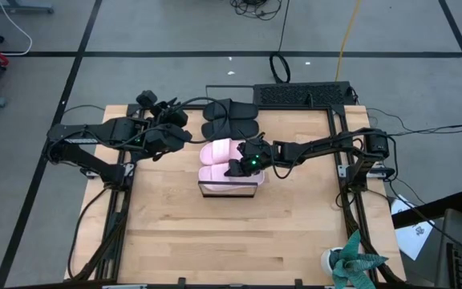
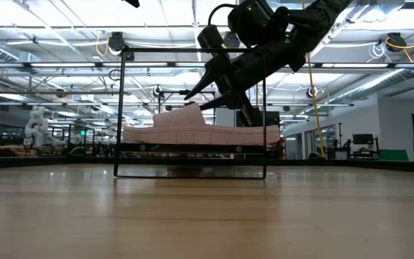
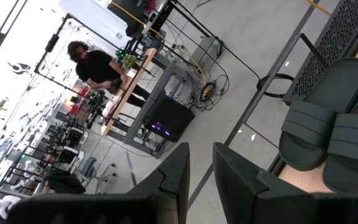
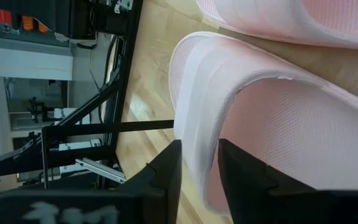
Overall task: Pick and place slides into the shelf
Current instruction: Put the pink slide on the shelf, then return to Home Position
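Two pale pink slides (image 1: 217, 160) lie side by side on the shelf (image 1: 227, 195), a light board in a thin black frame (image 2: 121, 108) at the table's middle. In the low view a pink slide (image 2: 192, 133) rests sole-down on the board. My right gripper (image 1: 241, 164) reaches in from the table's right and is opening at the nearer pink slide (image 4: 272, 118). The two black slides (image 1: 229, 119) lie sole-down on the shelf just beyond the pink ones. My left gripper (image 1: 183, 135) hovers left of the black slides (image 3: 328, 134), with a narrow gap between its fingers. My right gripper has the edge of the pink slide's strap (image 4: 197, 149) between its two fingers, one finger (image 4: 244, 177) on the strap's inner mesh side and the other (image 4: 166, 174) outside. It comes slanting down from the table's right (image 2: 200, 97). The slide sits on the shelf board.
A black mat (image 1: 303, 95) with cables lies at the far edge. A small potted plant (image 1: 353, 263) stands at the near right corner. Bare tabletop (image 1: 231, 241) stretches in front of the shelf. A person (image 3: 95, 65) shows at a bench far off in the room.
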You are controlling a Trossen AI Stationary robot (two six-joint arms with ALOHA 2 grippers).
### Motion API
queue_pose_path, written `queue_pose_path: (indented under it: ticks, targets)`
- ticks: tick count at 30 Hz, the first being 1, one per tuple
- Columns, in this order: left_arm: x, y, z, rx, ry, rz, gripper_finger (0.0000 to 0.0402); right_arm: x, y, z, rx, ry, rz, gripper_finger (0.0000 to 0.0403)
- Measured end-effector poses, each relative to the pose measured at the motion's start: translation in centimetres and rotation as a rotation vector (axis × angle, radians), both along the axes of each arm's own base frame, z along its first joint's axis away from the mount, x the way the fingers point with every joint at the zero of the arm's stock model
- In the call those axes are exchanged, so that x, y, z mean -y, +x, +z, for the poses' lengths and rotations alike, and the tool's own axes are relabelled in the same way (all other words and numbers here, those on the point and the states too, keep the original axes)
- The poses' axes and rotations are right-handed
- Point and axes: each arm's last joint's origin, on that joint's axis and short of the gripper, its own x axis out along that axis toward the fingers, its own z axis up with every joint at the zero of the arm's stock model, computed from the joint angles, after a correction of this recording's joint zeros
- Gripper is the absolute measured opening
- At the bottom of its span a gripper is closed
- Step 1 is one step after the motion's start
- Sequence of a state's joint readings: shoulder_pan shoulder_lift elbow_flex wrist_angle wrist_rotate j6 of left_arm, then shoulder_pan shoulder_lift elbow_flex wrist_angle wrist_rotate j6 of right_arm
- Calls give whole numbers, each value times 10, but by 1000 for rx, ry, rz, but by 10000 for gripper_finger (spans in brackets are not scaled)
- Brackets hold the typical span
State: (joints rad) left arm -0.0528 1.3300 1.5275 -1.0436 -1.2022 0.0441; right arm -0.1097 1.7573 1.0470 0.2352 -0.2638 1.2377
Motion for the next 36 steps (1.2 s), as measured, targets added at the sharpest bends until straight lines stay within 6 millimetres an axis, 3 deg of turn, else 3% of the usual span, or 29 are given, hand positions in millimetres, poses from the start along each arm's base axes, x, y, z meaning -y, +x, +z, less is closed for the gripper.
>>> queue_pose_path:
  ticks: [24,31,36]
  targets:
    - [0,0,0,-6,1,-1,78,8,-4,-2,-27,20,39,107]
    - [0,-1,0,-13,2,-1,78,20,-13,13,0,-2,30,107]
    - [0,-1,-1,-14,2,-1,78,25,-34,28,41,-13,3,107]
